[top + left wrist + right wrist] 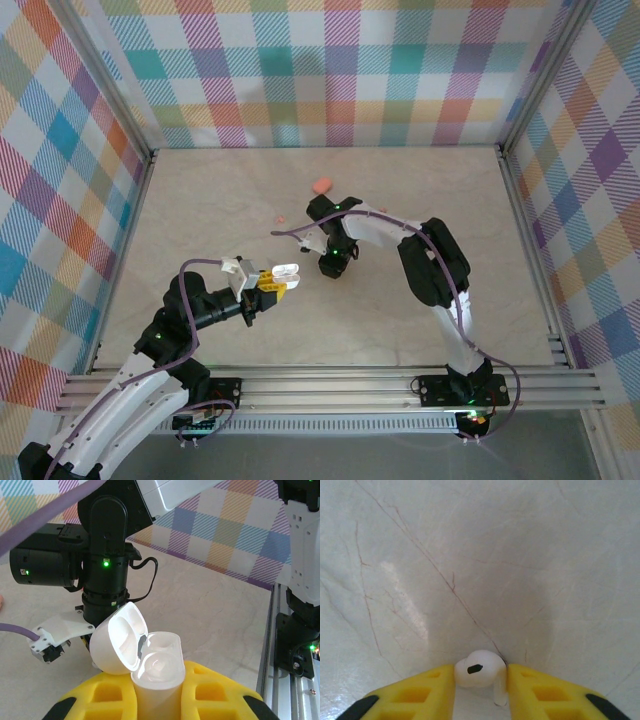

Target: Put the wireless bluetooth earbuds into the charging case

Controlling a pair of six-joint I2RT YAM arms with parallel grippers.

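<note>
The left gripper [157, 696] clamps an open white case [150, 655]; the right gripper [480, 684] pinches a white earbud [479, 667], seemingly just above the counter [470, 555].

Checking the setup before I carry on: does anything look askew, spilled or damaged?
Nothing looks damaged. The left claw holds the white charging case, lid open; the right claw pinches a white earbud. Two pink earbuds lie loose on the table, apart from the salmon-pink case.

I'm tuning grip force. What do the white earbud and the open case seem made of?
The white earbud: likely hard plastic, smooth and slightly glossy, judging by its soft sheen. The open case: apparently similar glossy white plastic; its moulded lid catches light.
</note>
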